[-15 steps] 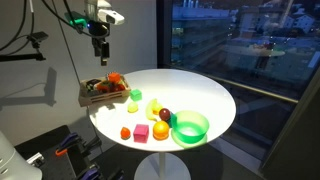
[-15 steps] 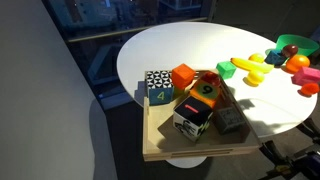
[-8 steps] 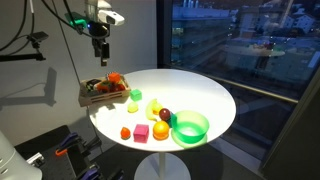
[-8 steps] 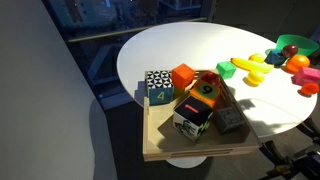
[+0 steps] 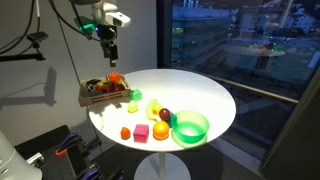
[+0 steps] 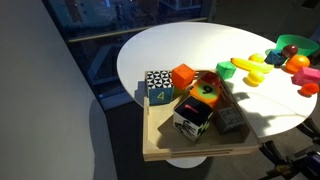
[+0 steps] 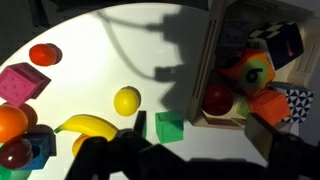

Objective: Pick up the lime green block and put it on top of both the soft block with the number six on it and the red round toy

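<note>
The lime green block [image 5: 135, 96] sits on the white table just beside the wooden tray [image 5: 88, 99]; it also shows in the wrist view [image 7: 169, 127] and in an exterior view [image 6: 226, 71]. The soft block with the six [image 7: 255, 70] lies in the tray, with the red round toy [image 7: 218, 99] right beside it. The six block shows in an exterior view [image 6: 205, 92]. My gripper [image 5: 112, 50] hangs high above the tray's table-side end, open and empty. In the wrist view its fingers [image 7: 200, 135] are dark shapes at the bottom.
On the table are a large green bowl [image 5: 190, 127], a yellow banana toy [image 7: 88, 125], a yellow ball [image 7: 127, 101], a pink cube [image 7: 22, 82], an orange ball [image 5: 161, 129] and a maroon ball [image 5: 165, 115]. The tray holds several more blocks, including an orange one [image 6: 183, 76].
My gripper has shifted sideways from over the tray's middle toward the table and the lime green block. Its shadow now falls on the white table. No object moved.
</note>
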You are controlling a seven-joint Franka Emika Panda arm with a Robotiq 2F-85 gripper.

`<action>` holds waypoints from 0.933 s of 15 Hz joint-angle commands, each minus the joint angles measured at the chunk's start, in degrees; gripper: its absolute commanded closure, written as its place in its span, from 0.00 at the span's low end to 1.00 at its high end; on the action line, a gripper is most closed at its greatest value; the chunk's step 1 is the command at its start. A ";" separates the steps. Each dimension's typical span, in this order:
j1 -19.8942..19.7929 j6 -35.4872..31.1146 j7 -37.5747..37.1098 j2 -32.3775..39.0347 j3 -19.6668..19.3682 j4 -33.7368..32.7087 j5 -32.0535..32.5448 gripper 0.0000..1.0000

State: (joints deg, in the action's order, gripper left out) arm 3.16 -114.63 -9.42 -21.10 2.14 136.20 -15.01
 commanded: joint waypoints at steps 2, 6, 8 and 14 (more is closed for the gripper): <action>-1.40 -3.80 -2.64 4.29 1.26 -3.30 2.87 0.00; -1.74 -9.10 -5.58 7.98 2.26 -5.06 7.73 0.00; -1.85 -11.54 -7.70 10.05 2.82 -5.91 10.92 0.00; -1.20 -17.52 -12.24 15.78 3.50 -6.55 18.46 0.00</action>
State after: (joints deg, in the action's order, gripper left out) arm 2.25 -130.81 -19.34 -8.45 4.91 131.59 0.75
